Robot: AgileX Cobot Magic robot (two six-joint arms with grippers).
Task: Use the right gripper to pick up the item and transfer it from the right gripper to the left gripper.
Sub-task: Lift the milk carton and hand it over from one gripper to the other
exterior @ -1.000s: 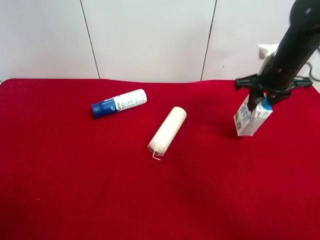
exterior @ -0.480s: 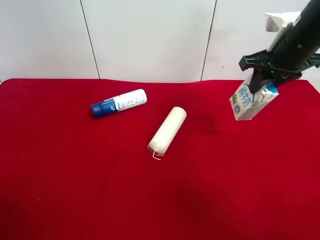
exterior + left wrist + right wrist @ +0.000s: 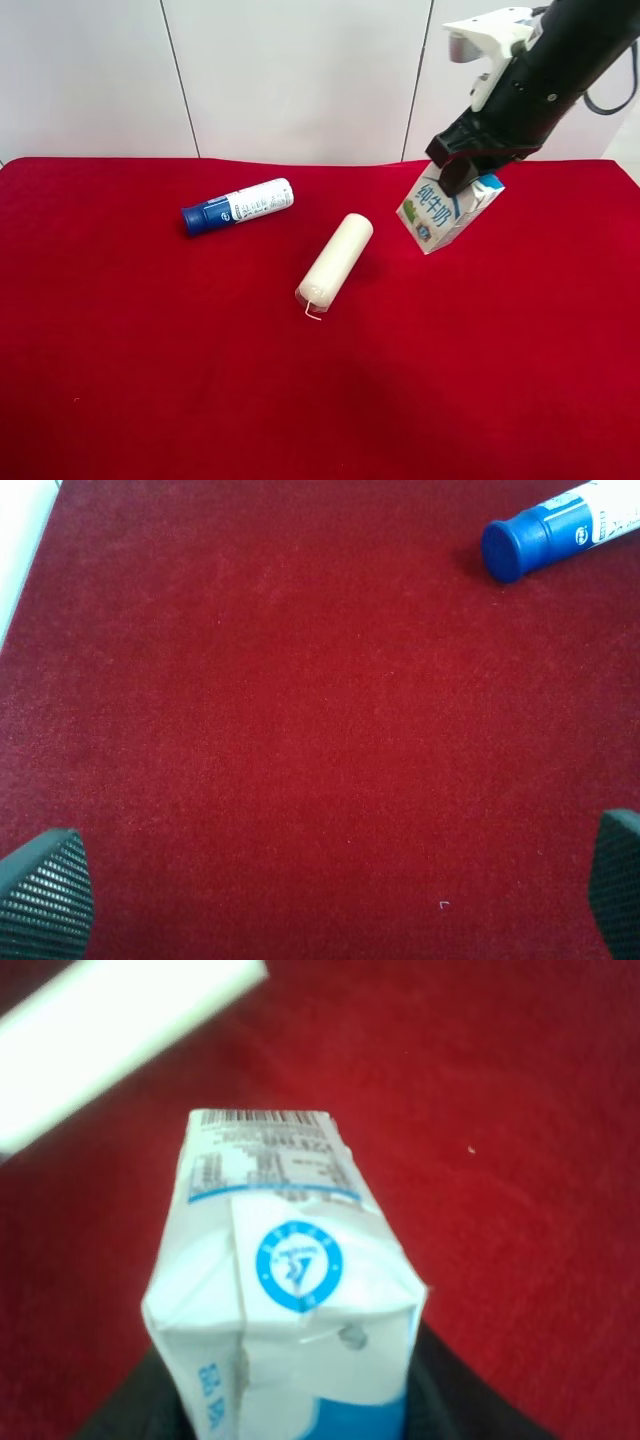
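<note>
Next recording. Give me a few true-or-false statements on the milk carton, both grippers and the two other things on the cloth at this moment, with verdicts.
1. The right gripper is shut on the milk carton, gripping its top end. True.
2. The milk carton hangs straight upright. False: it is tilted.
3. The left gripper is shut on the tube. False: it is open over bare red cloth, and the tube's blue cap lies apart from it.
4. The tube and the roll both lie on the red cloth, apart from each other. True.
5. Both arms show in the exterior high view. False: only the arm that holds the milk carton shows there.
</note>
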